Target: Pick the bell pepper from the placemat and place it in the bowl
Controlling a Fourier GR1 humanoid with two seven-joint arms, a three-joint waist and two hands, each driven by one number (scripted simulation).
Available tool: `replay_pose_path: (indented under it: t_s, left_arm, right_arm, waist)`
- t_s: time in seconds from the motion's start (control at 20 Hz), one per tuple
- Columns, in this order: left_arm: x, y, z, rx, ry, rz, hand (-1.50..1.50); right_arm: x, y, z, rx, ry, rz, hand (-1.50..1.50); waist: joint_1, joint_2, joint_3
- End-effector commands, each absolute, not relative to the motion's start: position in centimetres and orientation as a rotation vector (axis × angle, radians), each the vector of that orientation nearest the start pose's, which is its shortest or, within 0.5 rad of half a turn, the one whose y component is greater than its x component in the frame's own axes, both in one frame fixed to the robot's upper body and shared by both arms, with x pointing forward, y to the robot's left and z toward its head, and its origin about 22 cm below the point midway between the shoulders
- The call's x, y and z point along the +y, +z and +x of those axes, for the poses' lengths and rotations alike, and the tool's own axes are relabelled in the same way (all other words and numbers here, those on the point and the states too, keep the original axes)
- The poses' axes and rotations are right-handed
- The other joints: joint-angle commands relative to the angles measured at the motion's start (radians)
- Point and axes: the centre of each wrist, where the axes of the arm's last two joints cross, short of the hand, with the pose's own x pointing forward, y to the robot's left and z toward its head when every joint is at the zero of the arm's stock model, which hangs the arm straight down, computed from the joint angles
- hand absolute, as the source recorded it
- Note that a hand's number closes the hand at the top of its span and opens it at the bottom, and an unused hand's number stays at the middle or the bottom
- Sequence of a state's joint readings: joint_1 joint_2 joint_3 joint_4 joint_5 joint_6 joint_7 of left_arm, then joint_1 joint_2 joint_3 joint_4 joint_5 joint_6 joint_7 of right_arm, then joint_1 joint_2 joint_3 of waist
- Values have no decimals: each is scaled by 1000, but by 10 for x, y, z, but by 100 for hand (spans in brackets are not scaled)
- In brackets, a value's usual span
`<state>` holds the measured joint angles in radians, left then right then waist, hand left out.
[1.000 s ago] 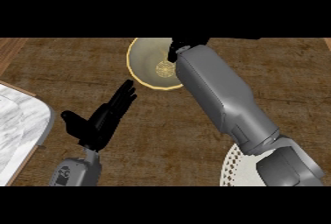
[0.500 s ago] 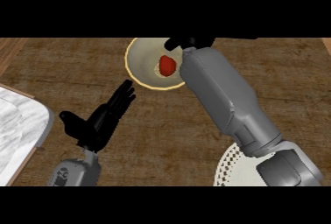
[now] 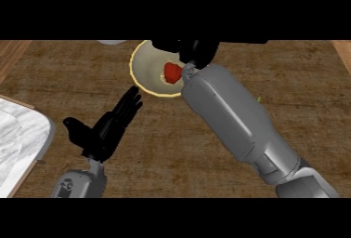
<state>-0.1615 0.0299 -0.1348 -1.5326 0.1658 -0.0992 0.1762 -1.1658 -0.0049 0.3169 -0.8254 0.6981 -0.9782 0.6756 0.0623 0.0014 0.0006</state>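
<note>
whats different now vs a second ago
The bell pepper now lies in the bowl, where none showed at first; the right hand is at the bowl's far rim. Whether it has let go is unclear. The left hand stayed open, resting at lower left.

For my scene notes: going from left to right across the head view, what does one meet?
The white marbled surface → left robot hand → bowl holding the bell pepper → right forearm.
</note>
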Motion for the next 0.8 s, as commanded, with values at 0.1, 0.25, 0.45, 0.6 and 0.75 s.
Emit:
replay_pose_path:
  t_s: [0.1,0.25,0.45,0.6,0.75]
  left_arm:
    - [203,18,271,-1475,-138,-271,0]
    - [204,21,272,-1451,-125,-259,0]
    - [208,13,268,-1432,-111,-244,0]
    - [204,15,267,-1433,-91,-258,0]
    - [216,24,270,-1458,-91,-239,0]
  right_arm:
    - [13,150,336,-2010,-134,-625,-150]
    - [24,137,302,-2074,-75,-554,-150]
    - [26,109,262,-2092,23,-498,150]
    - [22,84,232,-2087,55,-469,150]
    - [19,67,199,-2039,76,-411,150]
  waist:
    - [-50,-21,-1]
    - [-69,-30,-2]
    - [-89,-45,-3]
    - [-102,-45,-2]
    - [-104,-48,-1]
